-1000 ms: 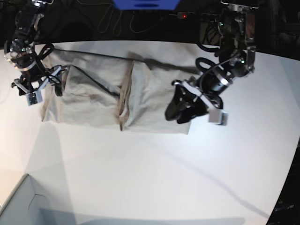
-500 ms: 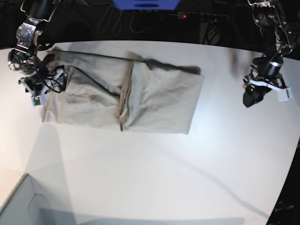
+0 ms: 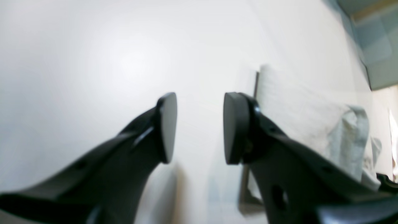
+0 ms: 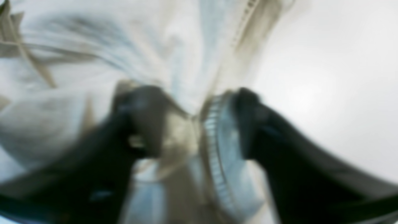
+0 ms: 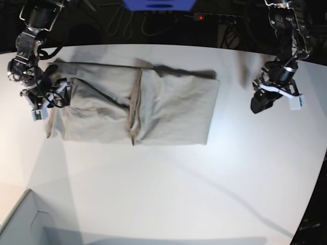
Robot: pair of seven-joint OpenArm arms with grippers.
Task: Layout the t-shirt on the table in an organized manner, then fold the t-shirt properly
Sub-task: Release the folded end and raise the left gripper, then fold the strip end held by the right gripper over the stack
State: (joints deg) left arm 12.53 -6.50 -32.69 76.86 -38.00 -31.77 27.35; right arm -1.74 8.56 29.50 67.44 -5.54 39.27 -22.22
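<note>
The t-shirt [image 5: 138, 107] lay folded into a long band across the far half of the table [image 5: 168, 189]. My right gripper [image 5: 47, 99] sat at its end with cloth bunched between parted fingers (too blurred to call a grip). My left gripper [image 5: 261, 102] hung open, empty, off the other end.

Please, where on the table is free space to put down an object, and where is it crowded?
The table is bare in front of the t-shirt, between its near edge and the pale box corner. It is also bare between the shirt and the left gripper. It is crowded around the right gripper.
</note>
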